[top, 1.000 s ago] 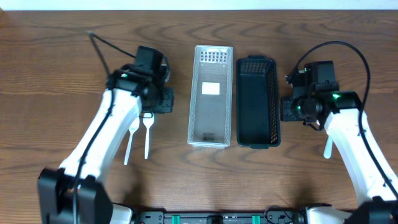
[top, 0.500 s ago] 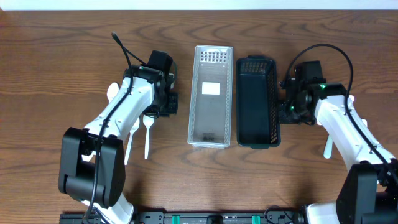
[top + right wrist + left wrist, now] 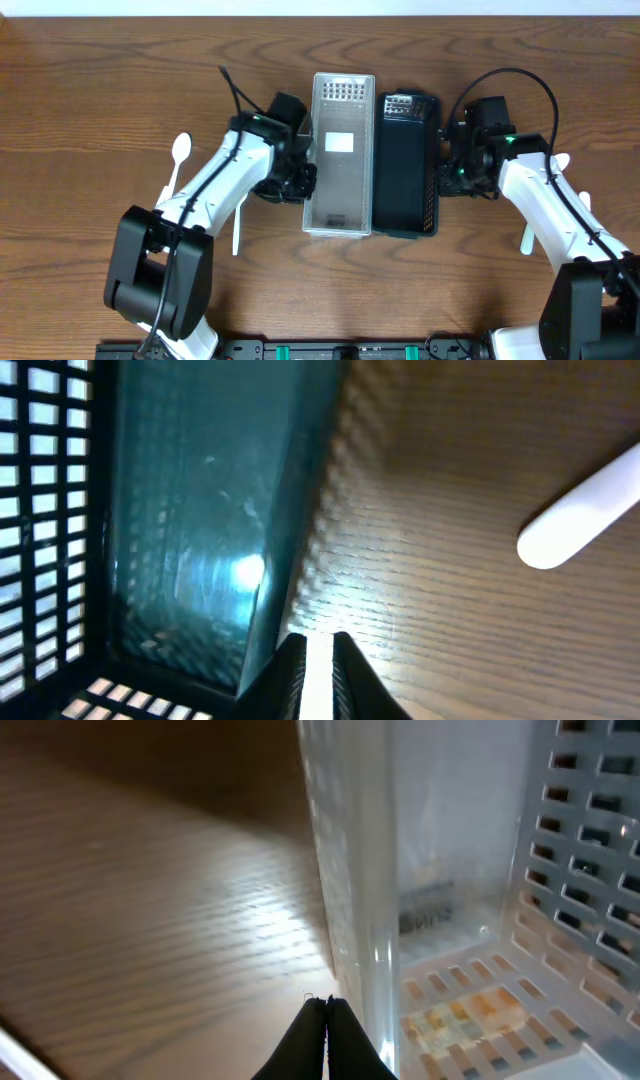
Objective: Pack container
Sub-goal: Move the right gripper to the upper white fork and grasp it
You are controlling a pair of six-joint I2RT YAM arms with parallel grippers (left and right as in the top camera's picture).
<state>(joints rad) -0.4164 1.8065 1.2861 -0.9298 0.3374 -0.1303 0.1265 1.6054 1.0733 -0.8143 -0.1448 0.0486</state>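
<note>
A clear plastic container [image 3: 340, 150] and a black slotted container [image 3: 405, 165] stand side by side mid-table, long walls touching. My left gripper [image 3: 302, 180] is shut and empty, pressed against the clear container's left wall; in the left wrist view its tips [image 3: 327, 1005] sit at the foot of that wall [image 3: 450, 870]. My right gripper [image 3: 450, 175] is shut with a thin gap and holds nothing, against the black container's right wall; the right wrist view shows its tips [image 3: 320, 640] beside that wall [image 3: 190, 510].
White spoons lie left of the containers. White utensils [image 3: 527, 238] lie on the right, partly under my right arm; one handle end shows in the right wrist view [image 3: 580, 520].
Left arm moved right to the clear container's wall. Right arm moved left, and the black container slid left against the clear one.
</note>
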